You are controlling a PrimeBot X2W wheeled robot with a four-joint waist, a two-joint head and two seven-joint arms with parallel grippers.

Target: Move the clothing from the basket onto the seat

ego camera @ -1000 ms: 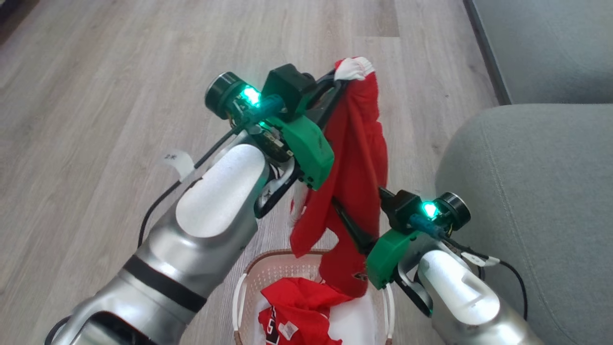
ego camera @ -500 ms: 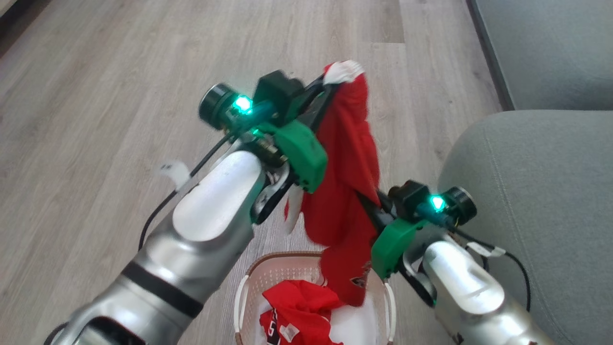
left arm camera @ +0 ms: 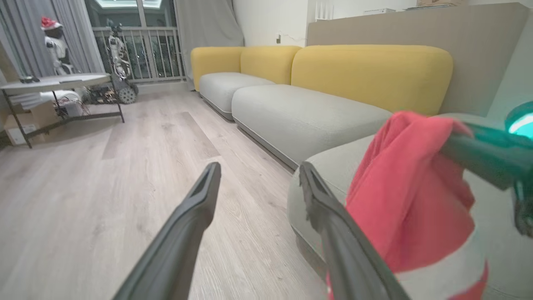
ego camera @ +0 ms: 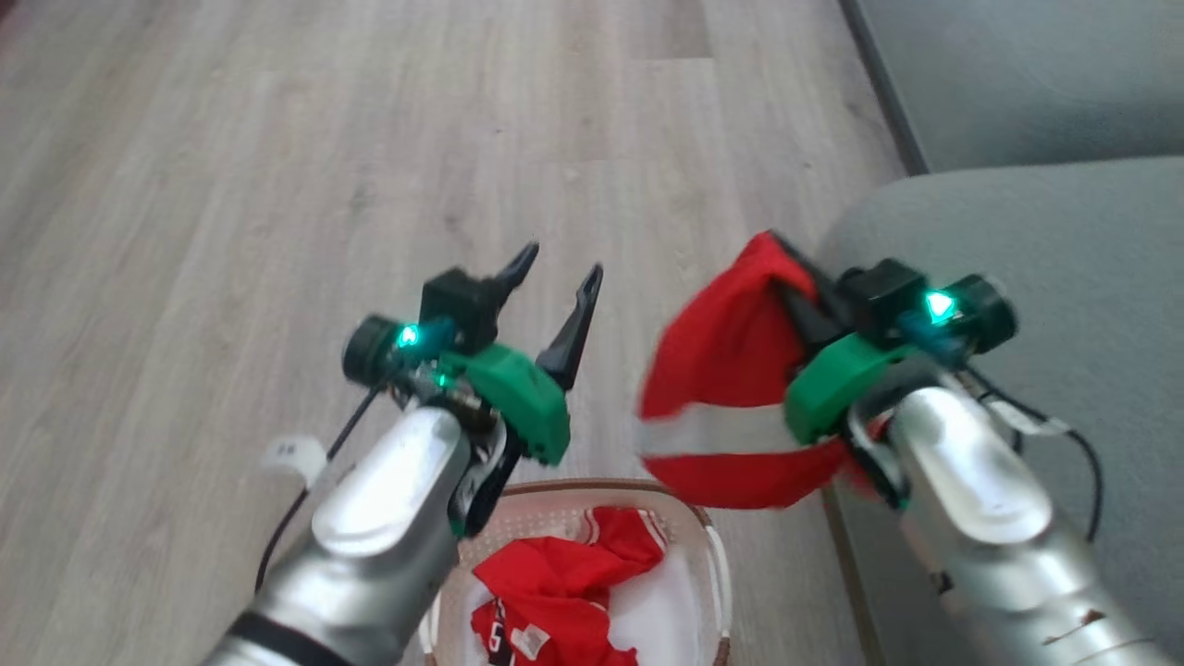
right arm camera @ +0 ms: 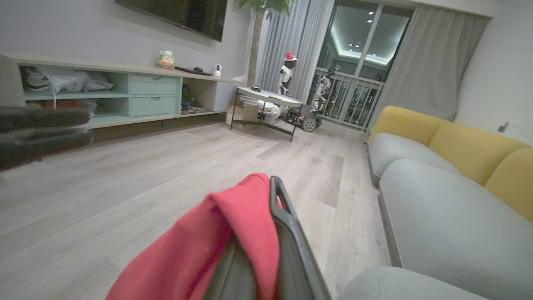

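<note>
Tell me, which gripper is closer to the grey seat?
The right. The right gripper, shut on the red shorts, hovers at the seat edge; the left gripper, open, is over the floor by the basket, farther away.

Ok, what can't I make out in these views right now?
- Head view: the basket is cut off by the bottom edge, and the left forearm covers part of its left rim.
- Head view: numbers on the jersey are folded and cut off, unreadable.
- Head view: the shorts are motion-blurred.
- Right wrist view: the shorts drape over the right gripper, hiding where it bites.
</note>
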